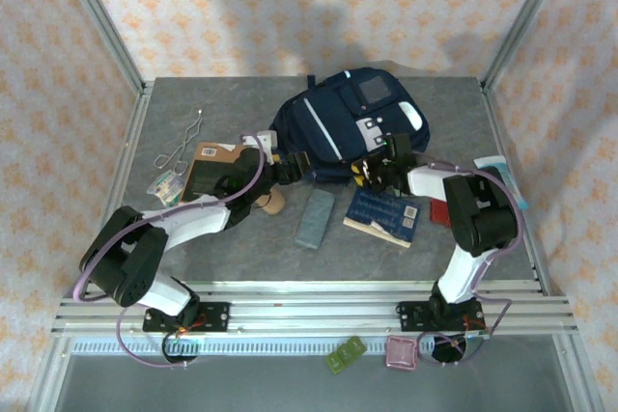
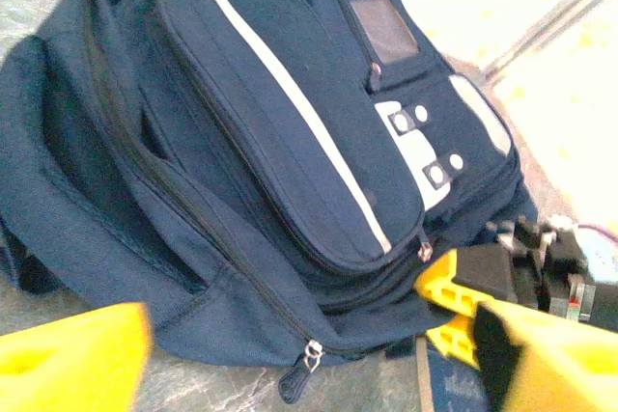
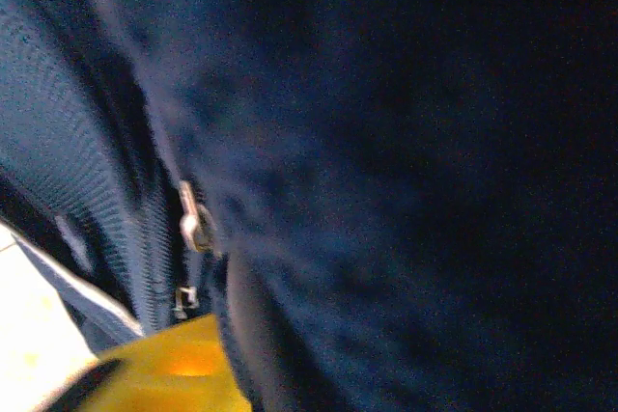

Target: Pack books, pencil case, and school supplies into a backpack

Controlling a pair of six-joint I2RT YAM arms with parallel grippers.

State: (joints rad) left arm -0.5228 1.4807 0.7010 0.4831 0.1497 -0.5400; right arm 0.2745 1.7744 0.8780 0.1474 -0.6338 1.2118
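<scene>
Your one backpack [image 1: 328,127] lies flat, long side left to right. Two books [image 1: 381,211]. Left gripper [image 1: 294,169] is spread wide; right gripper [image 1: 374,169], can't tell.

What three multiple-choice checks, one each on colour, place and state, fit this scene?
1. The long stripe on the large navy-blue fabric backpack is: A red; B white; C yellow.
2. The grey-blue flat rectangular case lies: A inside the backpack; B atop the backpack; C on the table between the tan rounded case and the dark blue book.
3. The left gripper is: A open; B shut on a zip pull; C shut on a book.
Key: B, the stripe shows white against navy; C, it rests on the table with those two either side; A, its yellow fingers stand wide apart.
</scene>
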